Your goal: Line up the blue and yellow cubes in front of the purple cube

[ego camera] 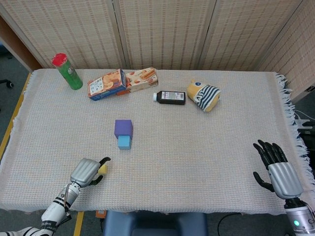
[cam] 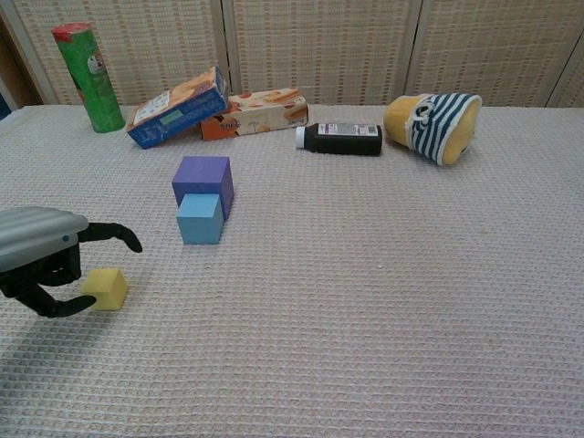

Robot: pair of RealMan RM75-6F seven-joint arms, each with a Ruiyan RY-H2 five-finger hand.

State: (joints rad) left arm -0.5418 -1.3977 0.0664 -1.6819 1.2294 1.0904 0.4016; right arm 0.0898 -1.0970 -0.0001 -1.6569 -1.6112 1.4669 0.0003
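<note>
The left hand (cam: 41, 260) is hovering low near the front-left edge, fingers (cam: 114, 234) loosely curled and holding nothing, its forearm trailing off the front. The right hand (ego camera: 278, 169) is hovering at the far right, fingers (ego camera: 266, 150) spread apart and pointing away.

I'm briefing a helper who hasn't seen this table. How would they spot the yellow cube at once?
Start at the purple cube left of the table's middle, with the blue cube touching its near face. Look nearer and further left: the yellow cube lies alone beside the left hand. It is the smallest cube and the only yellow one.
</note>
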